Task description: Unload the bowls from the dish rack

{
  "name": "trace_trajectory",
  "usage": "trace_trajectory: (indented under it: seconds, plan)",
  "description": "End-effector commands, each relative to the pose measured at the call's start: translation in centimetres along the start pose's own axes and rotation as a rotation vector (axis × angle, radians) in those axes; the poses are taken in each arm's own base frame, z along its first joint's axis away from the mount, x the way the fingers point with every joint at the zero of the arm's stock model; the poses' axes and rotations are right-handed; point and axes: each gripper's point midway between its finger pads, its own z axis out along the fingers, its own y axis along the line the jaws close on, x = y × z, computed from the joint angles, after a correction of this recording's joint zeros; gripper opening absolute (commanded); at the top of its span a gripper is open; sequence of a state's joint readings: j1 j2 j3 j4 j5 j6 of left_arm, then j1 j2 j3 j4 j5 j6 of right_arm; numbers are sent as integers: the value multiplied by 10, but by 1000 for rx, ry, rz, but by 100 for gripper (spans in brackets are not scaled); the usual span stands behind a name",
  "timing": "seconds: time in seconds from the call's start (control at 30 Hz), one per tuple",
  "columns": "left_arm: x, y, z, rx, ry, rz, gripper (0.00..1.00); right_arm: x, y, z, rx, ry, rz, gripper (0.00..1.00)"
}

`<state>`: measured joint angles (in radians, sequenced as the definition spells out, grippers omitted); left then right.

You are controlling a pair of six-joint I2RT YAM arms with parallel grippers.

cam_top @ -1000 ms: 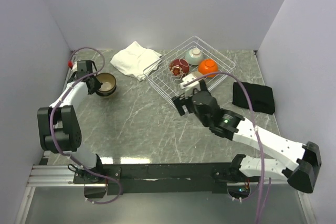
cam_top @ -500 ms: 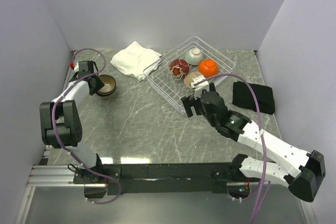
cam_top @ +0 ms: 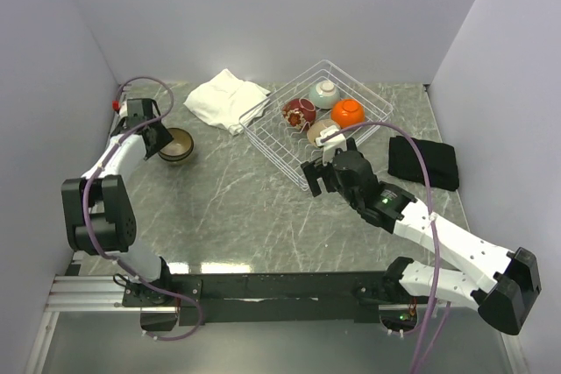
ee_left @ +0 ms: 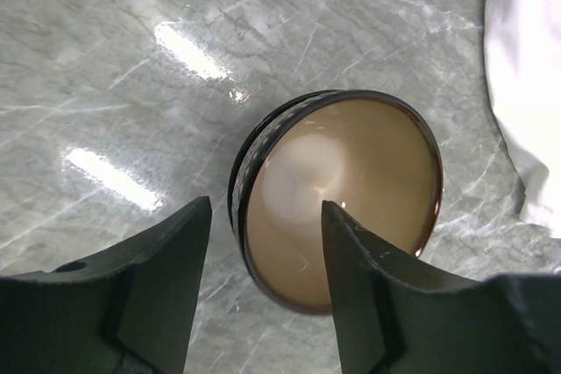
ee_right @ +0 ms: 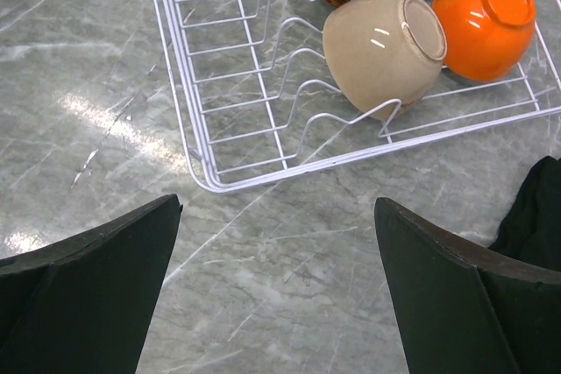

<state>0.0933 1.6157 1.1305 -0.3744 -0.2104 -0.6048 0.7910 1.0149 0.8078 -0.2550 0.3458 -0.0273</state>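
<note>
I'm looking at the grey marble desk [cam_top: 237,190]. The white wire dish rack [cam_top: 279,148] is sitting just right of centre, turned at an angle. Its near corner is pointing toward the right arm.

The right hand [cam_top: 314,177] is hovering over the desk just short of that corner. In the wrist view its jaws are standing wide apart and gripping nothing.

The left hand [cam_top: 158,139] is reaching out at the far left. Its jaws are standing partly apart and straddling the near rim of the brown glazed bowl [ee_left: 342,199], one finger [ee_left: 171,278] outside the wall and the other over the inside. I'm seeing no clamp on the rim. I can't tell whether either finger is touching it.

The rumpled white cloth [cam_top: 226,99] is lying just left of the rack's far side. The folded black cloth [cam_top: 423,162] is lying right of the rack, near the wall.

Four bowls are sitting in the rack's right half:
- The beige bowl [ee_right: 377,54] is lying on its side against the wire tines, nearest the right hand.
- The orange bowl [ee_right: 482,15] is sitting mouth-down, just right of the beige one.
- The red patterned bowl [cam_top: 298,112] is sitting behind the beige one.
- The pale green bowl [cam_top: 323,93] is sitting farthest back, foot up.

The brown glazed bowl is resting on the desk, well apart from the rack.
</note>
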Motion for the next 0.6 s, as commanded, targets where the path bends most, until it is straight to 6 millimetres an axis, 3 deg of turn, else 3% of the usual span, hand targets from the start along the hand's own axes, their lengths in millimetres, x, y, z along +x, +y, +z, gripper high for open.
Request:
trace_trajectory:
  seconds: [0.0,0.2,0.33,0.43,0.57]
  plan:
    - [-26,-1,-22,4,-73,-4,57,-24,-2,-2,-4,-62,21,100]
    - [-18,4,-13,13,-43,-37,42,-22,-2,-4,-6,-59,34,100]
    - [-12,7,-3,13,-4,-53,19,-17,-3,-5,-1,-49,43,100]
    - [-9,6,0,22,13,-61,11,-13,-5,-6,11,-42,42,100]
    - [-1,9,6,20,45,-65,9,-11,-7,-7,18,-36,45,100]
